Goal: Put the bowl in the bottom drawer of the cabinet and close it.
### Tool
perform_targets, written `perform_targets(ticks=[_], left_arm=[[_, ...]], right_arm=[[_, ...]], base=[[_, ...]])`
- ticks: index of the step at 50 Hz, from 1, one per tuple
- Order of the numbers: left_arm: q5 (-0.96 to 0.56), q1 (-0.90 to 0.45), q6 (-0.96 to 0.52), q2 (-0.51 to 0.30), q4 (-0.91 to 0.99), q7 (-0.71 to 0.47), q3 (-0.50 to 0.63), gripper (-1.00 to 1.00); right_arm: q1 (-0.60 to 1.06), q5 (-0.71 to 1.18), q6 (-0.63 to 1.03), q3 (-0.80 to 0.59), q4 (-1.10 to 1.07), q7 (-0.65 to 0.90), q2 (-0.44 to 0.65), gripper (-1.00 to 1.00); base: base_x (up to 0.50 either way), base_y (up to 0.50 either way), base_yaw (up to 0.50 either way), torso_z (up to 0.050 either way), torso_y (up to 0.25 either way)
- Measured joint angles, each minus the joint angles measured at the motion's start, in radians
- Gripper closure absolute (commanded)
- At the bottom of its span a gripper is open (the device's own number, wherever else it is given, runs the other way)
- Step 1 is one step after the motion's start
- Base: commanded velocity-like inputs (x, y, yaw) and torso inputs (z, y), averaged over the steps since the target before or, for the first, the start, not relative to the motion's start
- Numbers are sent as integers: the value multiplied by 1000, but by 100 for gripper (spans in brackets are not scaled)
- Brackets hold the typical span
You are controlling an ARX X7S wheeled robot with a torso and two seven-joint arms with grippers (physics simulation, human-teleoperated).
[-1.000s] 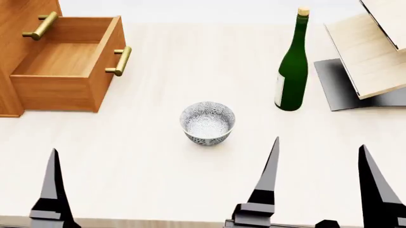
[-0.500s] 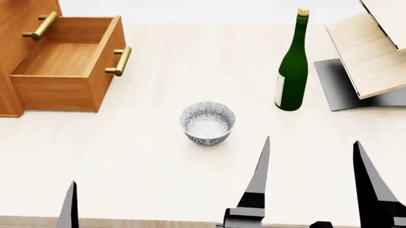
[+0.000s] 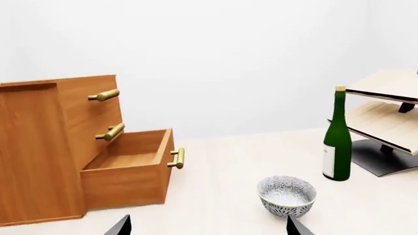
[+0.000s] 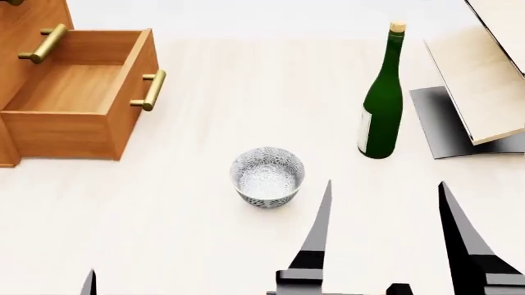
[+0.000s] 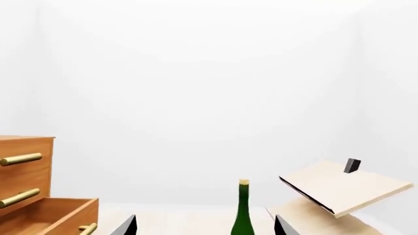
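Note:
The bowl (image 4: pixel 267 177), white with a grey-blue flower pattern, stands upright on the pale table between my arms and the cabinet (image 4: pixel 21 24). The bottom drawer (image 4: pixel 66 92) is pulled out and holds nothing I can see. My right gripper (image 4: pixel 385 184) is open but still well short of the bowl, raised nearer the head camera. Only one fingertip (image 4: pixel 88 281) of my left arm shows at the lower edge. In the left wrist view the left gripper (image 3: pixel 207 221) is open, facing the bowl (image 3: pixel 287 196) and drawer (image 3: pixel 127 169).
A green wine bottle (image 4: pixel 382 104) stands upright right of the bowl, beyond my right gripper. A pale wooden rack (image 4: pixel 480 74) on a dark base is at the far right. The drawer's brass handle (image 4: pixel 151 90) faces the bowl.
The left gripper has drawn back almost out of the head view. The right gripper has shifted left, closer to the bowl. The head view has moved, so everything sits lower in it.

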Motion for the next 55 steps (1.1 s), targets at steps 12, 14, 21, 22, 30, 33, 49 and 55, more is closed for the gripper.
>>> perform_targets(ticks=[12, 14, 21, 22, 30, 33, 49, 55], left_arm=[[-19, 0, 15, -14, -15, -25, 17, -100], [-21, -1, 15, -14, -15, -28, 19, -100], [-26, -4, 14, -16, -17, -37, 26, -100], [-27, -5, 14, -16, -17, -37, 28, -100], [-27, -7, 18, -15, -24, -39, 36, -100], [-25, -9, 20, -15, -27, -39, 39, -100], [-27, -17, 22, -10, -31, -42, 56, -100], [-25, -18, 26, -10, -35, -41, 59, -100]], right_arm=[[4, 9, 3, -11, 0, 17, 17, -100], [5, 11, 3, -12, 1, 20, 19, -100], [7, 19, 3, -18, 1, 31, 28, -100], [7, 20, 2, -19, 1, 32, 29, -100], [8, 29, -2, -24, 3, 44, 38, -100], [7, 33, -5, -24, 5, 48, 41, -100], [3, 48, -29, -17, 16, 70, 53, -100], [1, 48, -32, -24, 19, 75, 59, -100]], base=[[500, 0, 0, 0, 0], [500, 0, 0, 0, 0], [500, 0, 0, 0, 0], [500, 0, 0, 0, 0], [500, 0, 0, 0, 2], [500, 0, 0, 0, 0], [156, 127, 0, 0, 1], [0, 500, 0, 0, 0]])
